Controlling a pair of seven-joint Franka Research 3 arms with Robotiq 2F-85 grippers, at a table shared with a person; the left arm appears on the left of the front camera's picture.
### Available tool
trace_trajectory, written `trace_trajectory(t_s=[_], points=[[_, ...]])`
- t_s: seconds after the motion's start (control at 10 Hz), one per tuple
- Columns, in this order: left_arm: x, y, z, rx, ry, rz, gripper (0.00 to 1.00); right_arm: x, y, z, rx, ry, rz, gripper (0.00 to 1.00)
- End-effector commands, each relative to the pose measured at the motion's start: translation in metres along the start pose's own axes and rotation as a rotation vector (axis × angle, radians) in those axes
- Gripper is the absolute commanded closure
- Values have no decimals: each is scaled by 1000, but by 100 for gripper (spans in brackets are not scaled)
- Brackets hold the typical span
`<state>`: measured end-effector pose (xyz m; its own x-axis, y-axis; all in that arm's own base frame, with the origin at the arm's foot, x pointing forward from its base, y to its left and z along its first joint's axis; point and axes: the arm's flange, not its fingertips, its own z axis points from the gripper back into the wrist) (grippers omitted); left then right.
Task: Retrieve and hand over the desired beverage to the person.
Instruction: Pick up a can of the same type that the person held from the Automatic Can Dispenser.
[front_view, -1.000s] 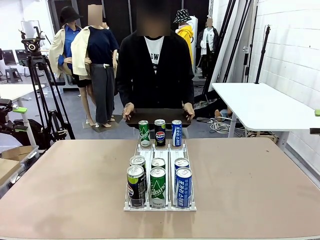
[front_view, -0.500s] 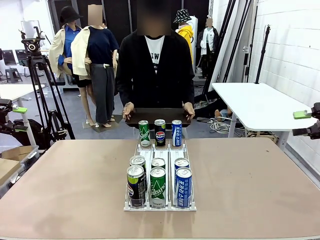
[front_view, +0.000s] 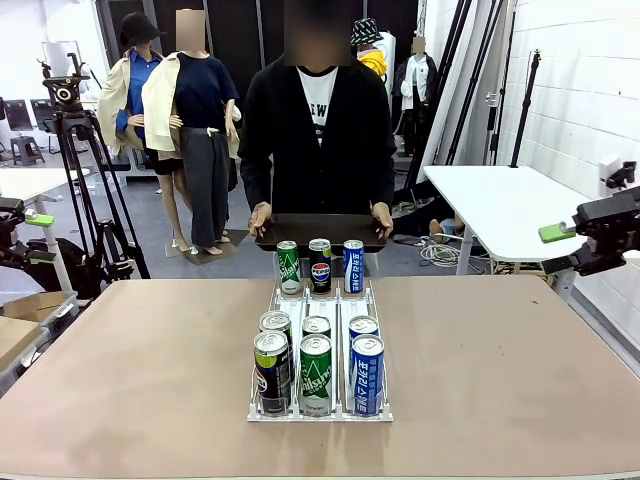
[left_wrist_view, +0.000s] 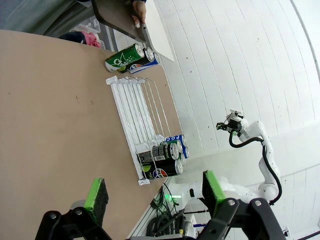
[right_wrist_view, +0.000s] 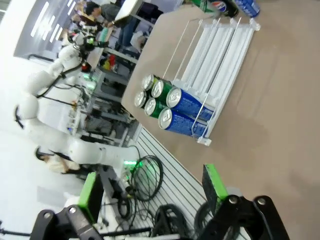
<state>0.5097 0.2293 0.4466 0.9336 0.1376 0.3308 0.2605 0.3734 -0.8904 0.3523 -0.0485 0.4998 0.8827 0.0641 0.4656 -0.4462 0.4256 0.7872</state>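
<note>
Left gripper (left_wrist_view: 154, 192): jaws spread wide, green pads facing each other, nothing between them. In its wrist view it hangs over bare table (left_wrist_view: 55, 100). The white wire rack (left_wrist_view: 131, 102) lies ahead of the fingers and well apart from them. The six cans (left_wrist_view: 162, 152) bunched at the rack's near end are the closest drinks to this gripper. The three cans (left_wrist_view: 131, 54) at the far end lie farther off.

Right gripper (right_wrist_view: 152, 187): jaws equally wide, empty. Its wrist view looks across the table at the rack from the other side, with the blue cans (right_wrist_view: 187, 112) nearest its fingers. In the front view this gripper is raised beyond the table's right edge, well apart from every can.

Rack layout, front view: three lanes, with two cans at the near end of each. There are dark cans (front_view: 272, 365) in the robot's-left lane, green cans (front_view: 316, 370) in the middle and blue cans in the right lane. The three far cans stand upright in a row: green, dark Pepsi, blue.

The person (front_view: 320, 140) stands at the far side of the table. Both hands (front_view: 260, 218) hold a dark tray (front_view: 320, 232) level, just behind the three far cans.

Cannot tell which can is the one wanted.
</note>
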Motion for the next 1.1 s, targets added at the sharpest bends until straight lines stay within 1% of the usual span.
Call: trace_trajectory(t_s=[0.0, 0.2, 0.6, 1.0], points=[[0, -1, 1, 9, -9, 12, 0, -2, 24, -15, -93, 56, 25, 0], [0, -1, 1, 9, -9, 12, 0, -4, 52, -34, -164, 116, 80, 0], [0, -1, 1, 9, -9, 12, 0, -20, 98, -81, -286, 236, 177, 0], [0, -1, 1, 9, -9, 12, 0, -21, 133, -131, -402, 306, 265, 0]])
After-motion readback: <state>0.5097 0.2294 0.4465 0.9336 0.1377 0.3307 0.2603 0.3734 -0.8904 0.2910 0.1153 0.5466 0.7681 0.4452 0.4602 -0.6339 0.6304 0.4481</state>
